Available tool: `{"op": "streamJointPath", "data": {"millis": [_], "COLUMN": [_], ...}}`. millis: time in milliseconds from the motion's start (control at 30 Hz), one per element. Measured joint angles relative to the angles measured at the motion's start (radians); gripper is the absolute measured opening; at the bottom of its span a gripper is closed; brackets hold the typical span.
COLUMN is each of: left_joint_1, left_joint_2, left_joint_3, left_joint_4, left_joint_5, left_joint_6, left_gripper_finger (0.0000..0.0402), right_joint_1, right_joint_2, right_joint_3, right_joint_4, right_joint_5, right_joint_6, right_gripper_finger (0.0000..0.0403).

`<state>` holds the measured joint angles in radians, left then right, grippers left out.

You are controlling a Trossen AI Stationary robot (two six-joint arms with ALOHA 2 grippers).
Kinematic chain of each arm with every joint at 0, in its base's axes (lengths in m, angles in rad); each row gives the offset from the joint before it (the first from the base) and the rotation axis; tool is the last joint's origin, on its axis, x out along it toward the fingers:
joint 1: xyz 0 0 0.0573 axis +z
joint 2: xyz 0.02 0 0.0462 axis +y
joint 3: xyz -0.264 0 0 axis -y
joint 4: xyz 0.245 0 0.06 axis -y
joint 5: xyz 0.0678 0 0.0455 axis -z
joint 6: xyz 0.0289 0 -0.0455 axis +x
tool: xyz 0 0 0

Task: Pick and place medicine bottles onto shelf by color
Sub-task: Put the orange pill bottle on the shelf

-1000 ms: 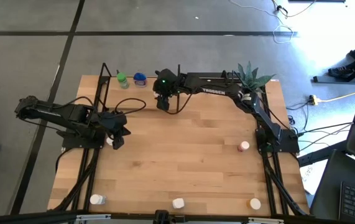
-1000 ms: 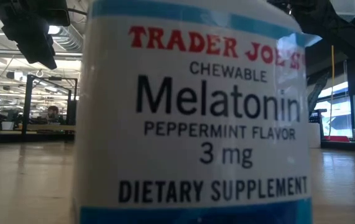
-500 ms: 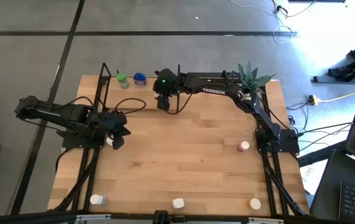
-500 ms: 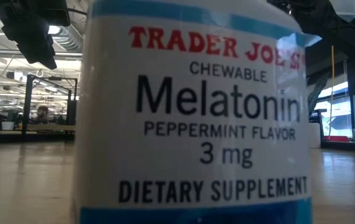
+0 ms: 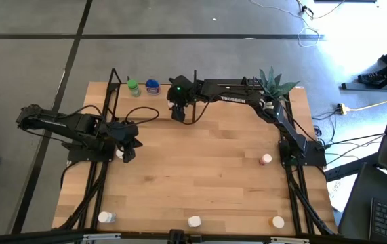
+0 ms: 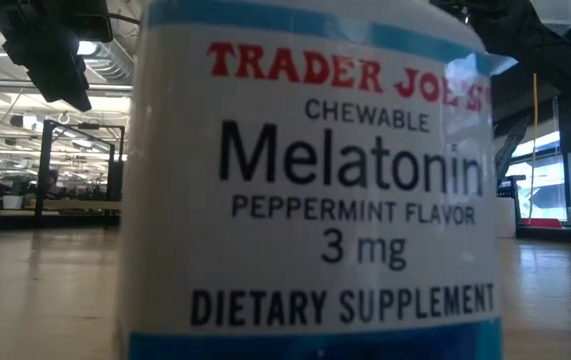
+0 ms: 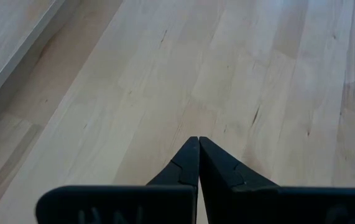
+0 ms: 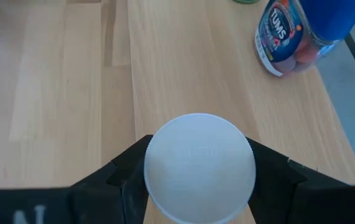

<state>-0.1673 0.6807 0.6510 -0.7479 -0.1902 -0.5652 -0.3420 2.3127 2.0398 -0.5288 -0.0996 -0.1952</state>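
Right gripper (image 8: 199, 180) clamping a white-capped bottle (image 8: 199, 167) across the cap, both fingers pressing on opposite sides of the round lid, hovering at the far end of the shelf (image 5: 179, 88) just beside the blue bottle (image 5: 152, 85) and green bottle (image 5: 133, 87). Left gripper (image 7: 198, 147) sitting fully closed on nothing, parked over bare table (image 5: 207, 169) at the left side, with one white bottle (image 5: 119, 155) lying just beside it. Still waiting on the table: a pink-capped bottle (image 5: 266, 159) near the right edge, plus a clear-looking one (image 5: 105, 217), a white one (image 5: 194, 221) and an orange-capped one (image 5: 277, 221) along the near edge. Judging by looks: small rigid plastic, light, not fragile, but smooth and round, so likely rolling or twisting in the grip if pinched off-centre. Gripping square across the cap's widest part looking safest; setting down upright and level, since a light bottle tipping easily on release.
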Motion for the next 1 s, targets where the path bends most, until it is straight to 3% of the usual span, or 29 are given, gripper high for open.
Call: {"op": "streamJointPath", "data": {"millis": [1000], "left_joint_1": [0.0], "left_joint_2": [0.0], "left_joint_3": [0.0], "left_joint_4": [0.0], "left_joint_5": [0.0], "left_joint_6": [0.0], "left_gripper_finger": [0.0], "right_joint_1": [-0.005], "right_joint_2": [0.027], "right_joint_3": [0.001], "right_joint_4": [-0.035], "right_joint_5": [-0.035], "right_joint_6": [0.056], "right_gripper_finger": [0.021]}}
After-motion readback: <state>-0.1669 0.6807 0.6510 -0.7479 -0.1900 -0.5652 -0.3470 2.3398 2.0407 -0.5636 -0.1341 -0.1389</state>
